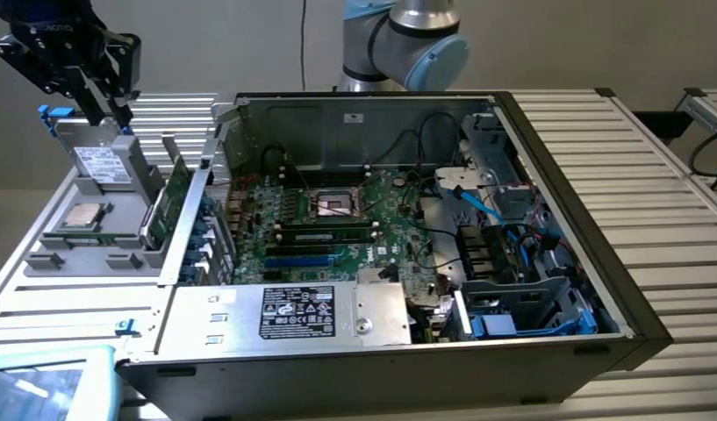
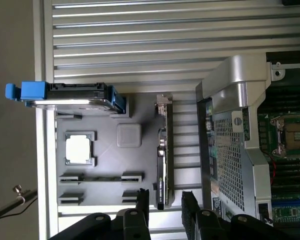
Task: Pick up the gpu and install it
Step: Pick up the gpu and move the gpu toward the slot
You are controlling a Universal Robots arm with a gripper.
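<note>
Grey plastic parts tray (image 1: 53,254) on the ribbed metal bench (image 1: 639,140), in the exterior view, keeps the gpu (image 1: 168,206), a small flat green card, upright on its edge in a slot, probably so fingers can reach both faces. The black claw (image 1: 110,112) hangs well above it, empty. In the wrist view the claw (image 2: 165,202) has its fingers wide apart, touching nothing, and the gpu (image 2: 162,145) lies below, in line with their gap.

gpu (image 1: 168,207) green; tray (image 1: 56,256) grey; motherboard (image 1: 326,239) green; hand (image 1: 110,114) black
</note>
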